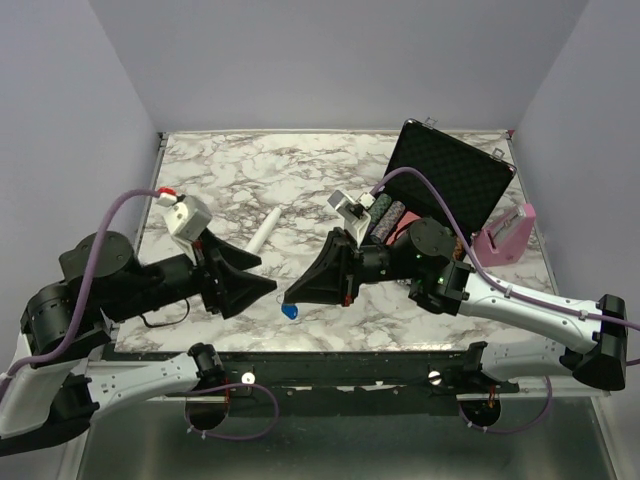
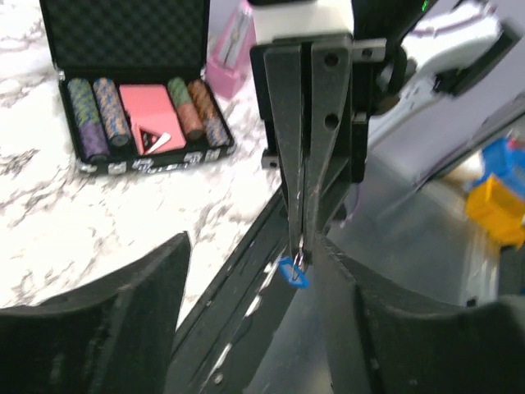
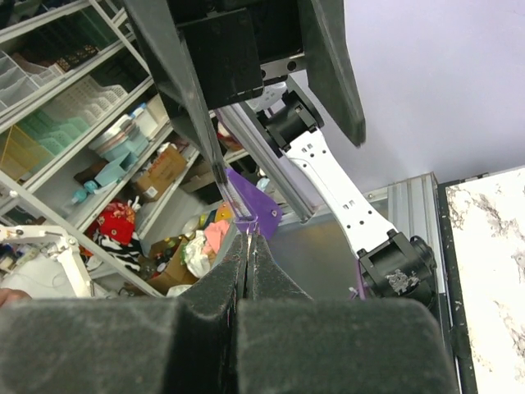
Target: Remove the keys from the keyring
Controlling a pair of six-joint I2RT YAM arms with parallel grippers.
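Centrally, at the 6 o'clock edge of the table (image 1: 230,170): right gripper (image 1: 288,297) pressed together, pinching the keyring (image 2: 299,261), with the blue key (image 1: 290,312) dangling just below. Left gripper (image 1: 268,277) spread wide just to the left, close to both. Poker-chip case (image 1: 450,185) at 2 o'clock.

Our right pincer (image 3: 248,246) is squeezed tight at the bottom, nipping the key (image 3: 257,210), whose plastic head looks purplish here. The left pincer (image 3: 287,152) hangs above it, fingers spread wide. We've got cluttered shelves (image 3: 74,123) on the left, a bit of marble tabletop (image 3: 492,238) far right.
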